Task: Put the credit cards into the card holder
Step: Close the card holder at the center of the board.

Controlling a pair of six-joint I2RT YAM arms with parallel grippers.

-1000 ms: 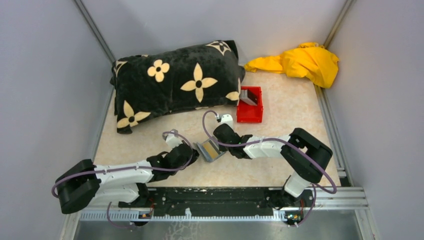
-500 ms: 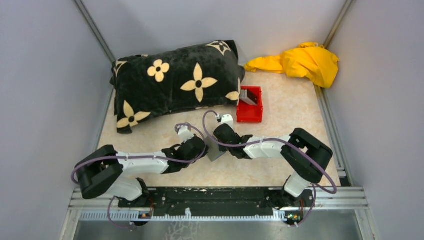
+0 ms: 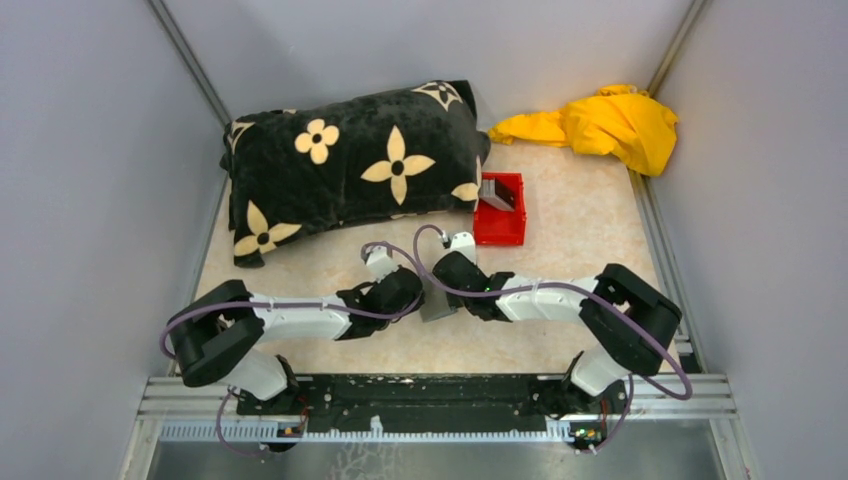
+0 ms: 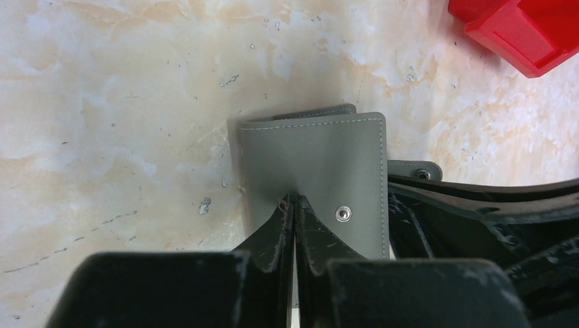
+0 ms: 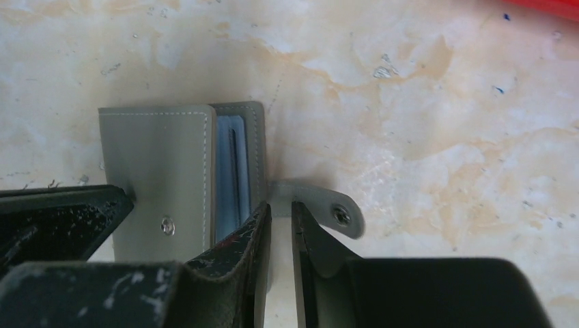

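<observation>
One card holder (image 4: 314,157): your left gripper (image 4: 294,201), closed, touches its left side; right gripper (image 5: 280,215), narrow, is at its right edge; one red bin (image 3: 500,236) farther.

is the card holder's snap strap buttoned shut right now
No, the snap strap sticks out loose beside the card holder, not pressed onto the stud.

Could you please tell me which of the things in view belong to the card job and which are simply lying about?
Job in hand: card holder; left gripper and right gripper, both at it; what look like grey cards, propped in the red bin.
Lying about: black flowered pillow; yellow cloth.
</observation>
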